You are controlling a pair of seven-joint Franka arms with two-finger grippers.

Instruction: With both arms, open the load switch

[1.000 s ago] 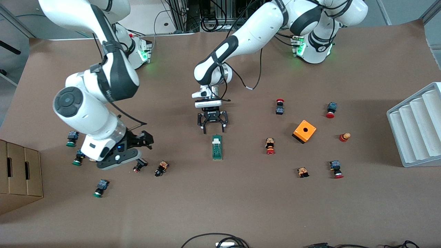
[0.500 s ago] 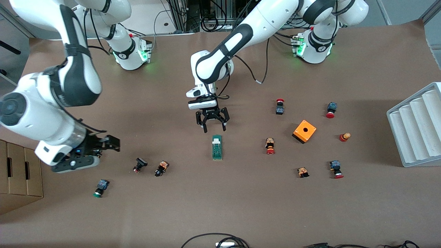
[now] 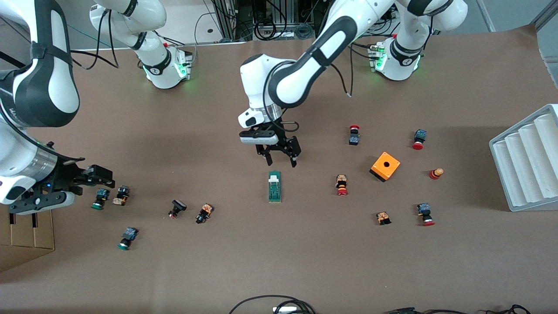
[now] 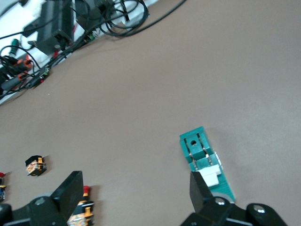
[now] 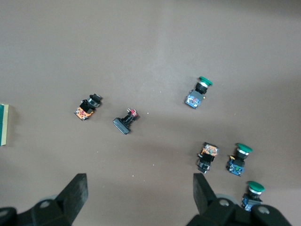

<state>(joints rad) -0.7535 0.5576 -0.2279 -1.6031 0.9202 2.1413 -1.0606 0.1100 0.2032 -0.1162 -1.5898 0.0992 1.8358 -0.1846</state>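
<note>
Load switch (image 3: 274, 186): green, white end piece, flat on the brown worktop (image 3: 305, 261) mid-table, white end toward the arm bases; untouched.
Left tool (image 3: 282, 158): fingers apart, empty, over the worktop just above the switch's white end.
Right tool (image 3: 98, 175): fingers apart, empty, over the green-capped buttons (image 5: 241, 157) at the right arm's end.
Left wrist view alone shows the switch's hole and contact slots (image 4: 196, 147).
No legible writing.
</note>
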